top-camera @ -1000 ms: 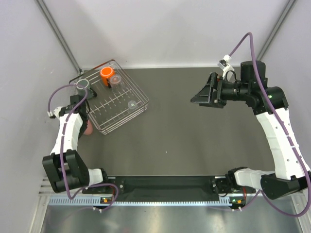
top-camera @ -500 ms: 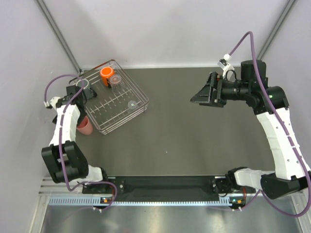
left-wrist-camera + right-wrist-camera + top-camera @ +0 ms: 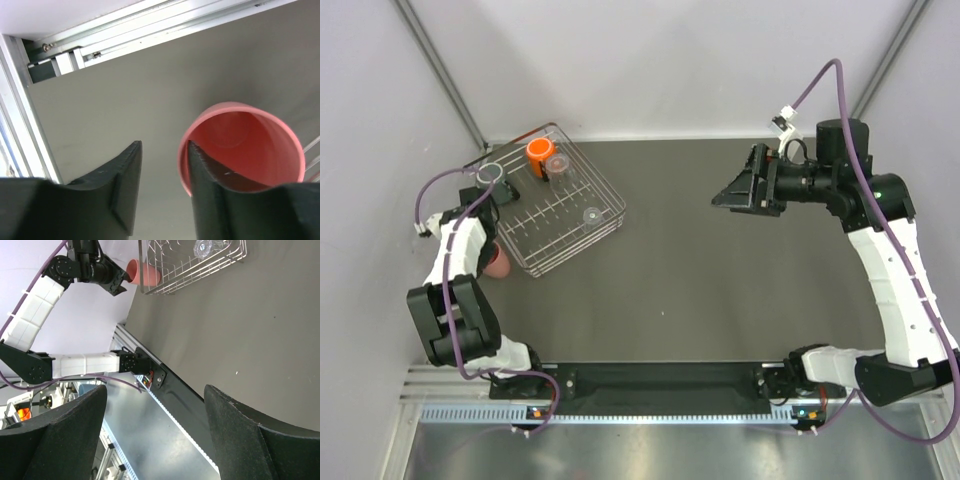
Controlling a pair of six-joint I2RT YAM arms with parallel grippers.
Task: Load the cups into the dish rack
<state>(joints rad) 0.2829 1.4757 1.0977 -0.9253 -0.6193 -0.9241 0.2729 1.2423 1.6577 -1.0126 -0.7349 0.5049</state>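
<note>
L claw (image 3: 162, 150) is hanging half open, empty, w/ pink cup (image 3: 250, 145) touching it at lower right. It needs only to close, now the rim is sitting in the gap. R claw (image 3: 155, 395) is gaping, empty.

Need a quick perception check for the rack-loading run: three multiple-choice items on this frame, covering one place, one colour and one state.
1. Where is the pink cup?
A. On the table beside the rack
B. Inside the rack
C. Stacked on another cup

2. What colour is the mug in the rack?
A. Blue
B. Green
C. Orange

3. How is the right tool?
A. Shut on a cup
B. Open and empty
C. Shut on nothing

Answers:
1 A: the pink cup stands on the table just outside the rack's wire edge.
2 C: the mug at the rack's far corner is bright orange.
3 B: its fingers stand wide apart with nothing between them.
</note>
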